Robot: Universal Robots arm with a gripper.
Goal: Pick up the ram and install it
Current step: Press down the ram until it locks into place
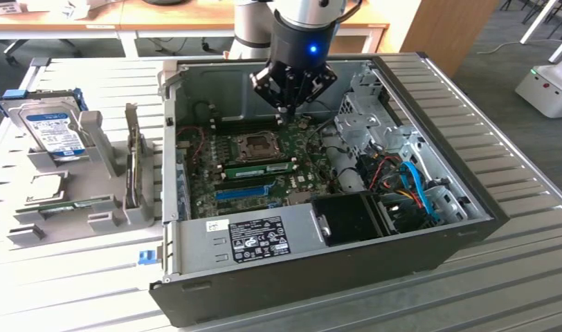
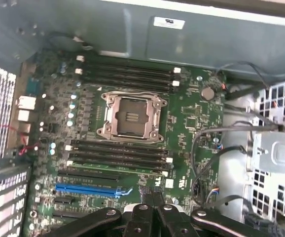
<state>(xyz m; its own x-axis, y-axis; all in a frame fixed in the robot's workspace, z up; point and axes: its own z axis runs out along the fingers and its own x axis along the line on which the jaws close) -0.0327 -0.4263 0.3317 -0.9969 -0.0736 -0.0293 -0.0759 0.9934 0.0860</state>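
Long, thin green ram (image 1: 261, 167) with a pale sticker; sits on edge in a black slot on the motherboard, at 6 o'clock of the CPU socket (image 1: 259, 144) in the exterior view. Runs lengthwise from 9 to 3 o'clock, the 3 o'clock end a touch higher.

Counted: two green sticks, the second green stick (image 1: 64, 205) lying in the grey rack (image 1: 101, 135) on the worktop (image 1: 502, 277); one hard drive (image 1: 52, 131); one blue slot (image 1: 242, 192); one computer case (image 1: 309, 270).

Clenched pincer (image 1: 283, 111), grasping nothing, hangs at 1 o'clock of the socket, apart from the ram.
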